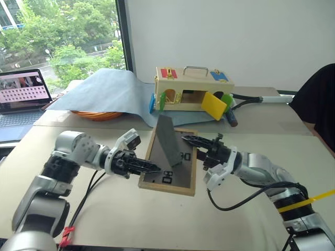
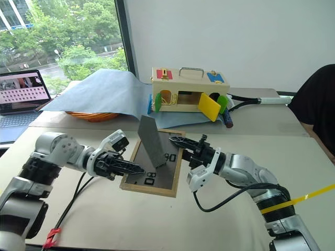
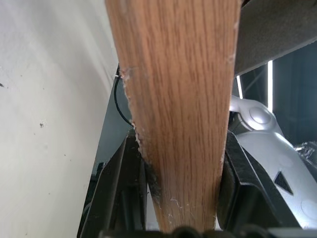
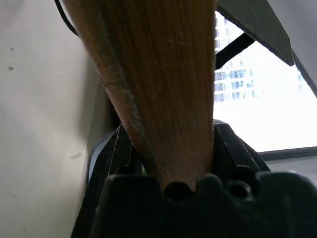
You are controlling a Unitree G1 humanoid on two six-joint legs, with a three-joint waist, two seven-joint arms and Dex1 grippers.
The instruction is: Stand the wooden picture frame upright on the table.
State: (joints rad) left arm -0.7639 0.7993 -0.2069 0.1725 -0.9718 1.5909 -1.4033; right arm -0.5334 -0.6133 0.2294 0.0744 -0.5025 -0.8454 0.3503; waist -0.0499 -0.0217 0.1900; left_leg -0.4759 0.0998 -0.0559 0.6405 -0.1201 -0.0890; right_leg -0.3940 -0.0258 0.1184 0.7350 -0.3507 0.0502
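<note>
The wooden picture frame (image 1: 167, 187) is held back side up over the table (image 1: 131, 225), its dark grey back with black marks facing me. Its easel flap (image 1: 168, 138) stands raised from the back. My left gripper (image 1: 152, 168) is shut on the frame's left rim; in the left wrist view the light wood (image 3: 178, 99) sits between the black fingers (image 3: 119, 188). My right gripper (image 1: 189, 140) is shut on the right rim near the far corner, with the wood (image 4: 158, 89) between its fingers too. The frame is clear of the table.
Behind the frame stands a wooden box (image 1: 191, 89) with coloured latches and a metal handle. A blue-grey cloth (image 1: 104, 91) covers a coil of orange cable (image 1: 97, 115). A laptop (image 1: 21, 94) is at the far left, and a person's dark sleeve (image 1: 319, 104) at the right.
</note>
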